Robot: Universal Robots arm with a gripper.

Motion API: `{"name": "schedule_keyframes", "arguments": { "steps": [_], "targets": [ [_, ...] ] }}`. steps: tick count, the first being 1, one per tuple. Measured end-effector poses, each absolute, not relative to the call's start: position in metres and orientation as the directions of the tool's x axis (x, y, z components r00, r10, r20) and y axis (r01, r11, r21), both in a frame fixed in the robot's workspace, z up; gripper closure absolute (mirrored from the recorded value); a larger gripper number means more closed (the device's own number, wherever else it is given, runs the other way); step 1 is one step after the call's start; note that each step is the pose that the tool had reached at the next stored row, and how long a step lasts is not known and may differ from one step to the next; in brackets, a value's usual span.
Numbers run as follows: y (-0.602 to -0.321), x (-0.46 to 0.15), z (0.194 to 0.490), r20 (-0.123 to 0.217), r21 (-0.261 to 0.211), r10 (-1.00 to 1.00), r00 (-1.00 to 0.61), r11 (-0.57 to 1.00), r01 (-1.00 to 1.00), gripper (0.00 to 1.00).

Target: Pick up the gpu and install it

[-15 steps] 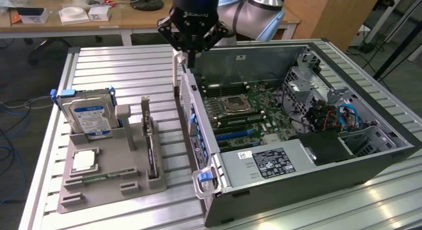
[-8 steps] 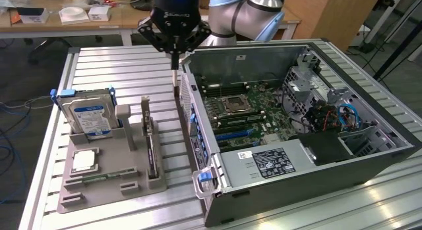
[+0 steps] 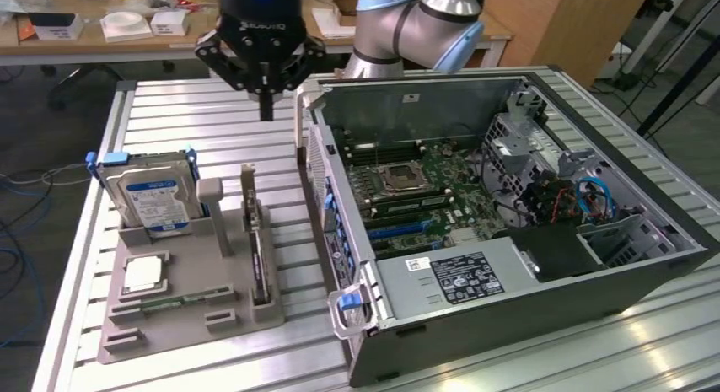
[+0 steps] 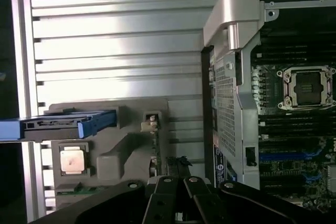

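While noting the gpu (image 3: 260, 257) standing on its long edge in a slot of the grey holder (image 3: 185, 257), also noting its silver bracket at the end nearer the gripper (image 3: 266, 105). Sharing that holder with a blue-framed hard drive (image 3: 158, 202), standing upright toward the exterior view's left, and a square CPU chip (image 3: 144, 276), lying flat. Hovering above the slatted aluminium table (image 3: 169, 122) beyond the holder, well apart from the gpu, fingers pinched fully together and carrying nothing. Lying just beside the holder, on the exterior view's right: an open computer case (image 3: 529, 333), exposing a motherboard (image 3: 450, 156) and CPU socket (image 3: 400, 179).
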State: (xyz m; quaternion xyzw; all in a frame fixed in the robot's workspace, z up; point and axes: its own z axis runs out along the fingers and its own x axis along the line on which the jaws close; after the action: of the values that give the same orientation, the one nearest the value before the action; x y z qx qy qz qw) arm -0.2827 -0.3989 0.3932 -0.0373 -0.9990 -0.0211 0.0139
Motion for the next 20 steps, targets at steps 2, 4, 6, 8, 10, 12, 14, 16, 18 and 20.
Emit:
{"name": "schedule_keyframes", "arguments": {
  "steps": [2, 4, 6, 8, 10, 12, 14, 16, 18, 20],
  "targets": [
    [-0.399, -0.292, 0.393, 0.029, 0.041, 0.074, -0.997, 0.996, 0.075, 0.89],
    [-0.399, -0.301, 0.393, 0.029, 0.041, 0.074, -0.997, 0.996, 0.075, 0.89],
    [-0.399, -0.310, 0.393, 0.029, 0.041, 0.074, -0.997, 0.996, 0.075, 0.89],
    [-0.399, -0.315, 0.393, 0.029, 0.041, 0.074, -0.997, 0.996, 0.075, 0.89],
    [-0.399, -0.315, 0.393, 0.029, 0.041, 0.074, -0.997, 0.996, 0.075, 0.89],
    [-0.399, -0.315, 0.393, 0.029, 0.041, 0.074, -0.997, 0.996, 0.075, 0.89],
    [-0.399, -0.315, 0.393, 0.029, 0.041, 0.074, -0.997, 0.996, 0.075, 0.89],
    [-0.399, -0.315, 0.393, 0.029, 0.041, 0.074, -0.997, 0.996, 0.075, 0.89],
    [-0.399, -0.315, 0.393, 0.029, 0.041, 0.074, -0.997, 0.996, 0.075, 0.89],
    [-0.399, -0.315, 0.393, 0.029, 0.041, 0.074, -0.997, 0.996, 0.075, 0.89]
  ]
}}
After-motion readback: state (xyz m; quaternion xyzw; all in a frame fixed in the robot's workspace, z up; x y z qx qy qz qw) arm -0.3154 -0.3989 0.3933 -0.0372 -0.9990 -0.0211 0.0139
